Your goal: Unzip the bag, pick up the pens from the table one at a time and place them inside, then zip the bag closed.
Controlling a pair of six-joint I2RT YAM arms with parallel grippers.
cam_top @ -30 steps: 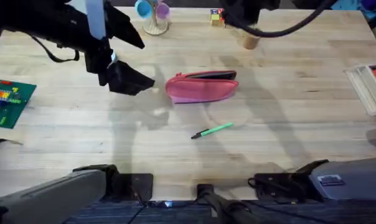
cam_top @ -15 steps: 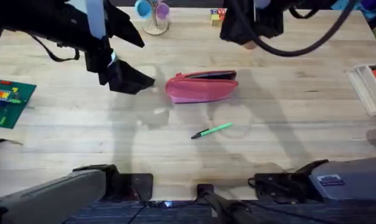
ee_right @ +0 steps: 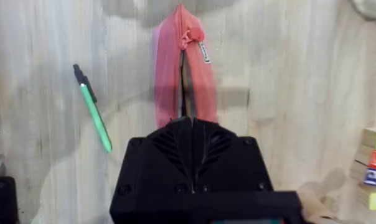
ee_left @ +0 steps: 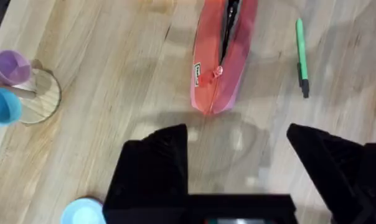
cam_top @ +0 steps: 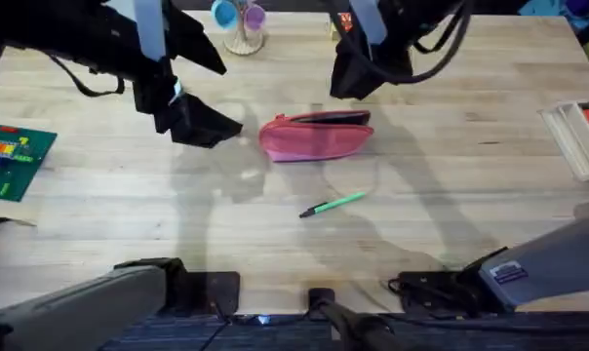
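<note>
Left gripper: fingers spread, hovering just left of the bag's end, holding nothing.
Right gripper: fingers pressed together, above the bag's far right end.
Bag: one, mid-table, zipper partly open.
Pen: one, green, near the bag's front.
Surroundings: cup stand, clear box.
</note>
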